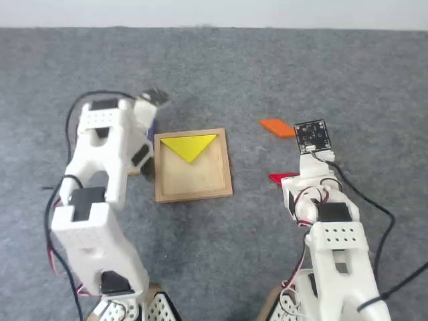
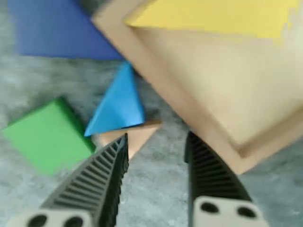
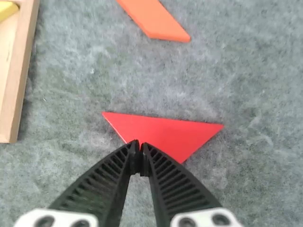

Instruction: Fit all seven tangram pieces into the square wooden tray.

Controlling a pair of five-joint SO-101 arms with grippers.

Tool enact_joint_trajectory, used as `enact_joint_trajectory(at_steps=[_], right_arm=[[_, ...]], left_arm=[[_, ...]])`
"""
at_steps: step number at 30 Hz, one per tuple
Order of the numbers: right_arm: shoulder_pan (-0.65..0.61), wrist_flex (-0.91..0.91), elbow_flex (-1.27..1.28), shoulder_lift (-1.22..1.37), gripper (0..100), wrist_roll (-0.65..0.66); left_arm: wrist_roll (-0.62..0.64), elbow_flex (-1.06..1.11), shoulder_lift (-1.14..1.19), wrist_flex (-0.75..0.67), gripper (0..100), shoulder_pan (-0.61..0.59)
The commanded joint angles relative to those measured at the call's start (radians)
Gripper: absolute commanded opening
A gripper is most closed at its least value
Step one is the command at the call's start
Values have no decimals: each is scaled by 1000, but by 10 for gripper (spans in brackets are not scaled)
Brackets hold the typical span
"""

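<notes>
Wooden tray (image 1: 195,194) sits mid-table, with the yellow triangle (image 1: 189,146) against its far rim. Right gripper (image 3: 140,144), fingers together, is at the red triangle (image 3: 165,132). Left gripper (image 2: 156,137), jaws apart, is over the blue triangle (image 2: 118,106) just beside the tray. Pieces judged light, rigid and thin: pinch across opposite edges.

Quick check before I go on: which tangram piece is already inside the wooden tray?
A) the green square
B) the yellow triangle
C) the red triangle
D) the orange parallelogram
B: the yellow triangle lies inside the wooden tray against its far edge, while the red triangle and the orange parallelogram lie outside it on the grey mat.
</notes>
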Motion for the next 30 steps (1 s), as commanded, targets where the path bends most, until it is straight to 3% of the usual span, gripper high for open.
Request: enact_joint_trajectory(at_steps=[1, 12, 19, 26, 30], right_arm=[[-5, -21, -12, -38, 9, -3], [-7, -21, -9, -38, 9, -6], [-7, -19, -8, -38, 9, -6], [-7, -21, -8, -38, 9, -3], [-7, -21, -8, -38, 9, -3]], left_arm=[[-153, 139, -137, -184, 230, -3], [-230, 81, -75, -203, 239, -38], [-460, 15, -61, -80, 237, -32], [-578, 15, -58, -72, 236, -49], [-721, 59, -58, -78, 236, -58]])
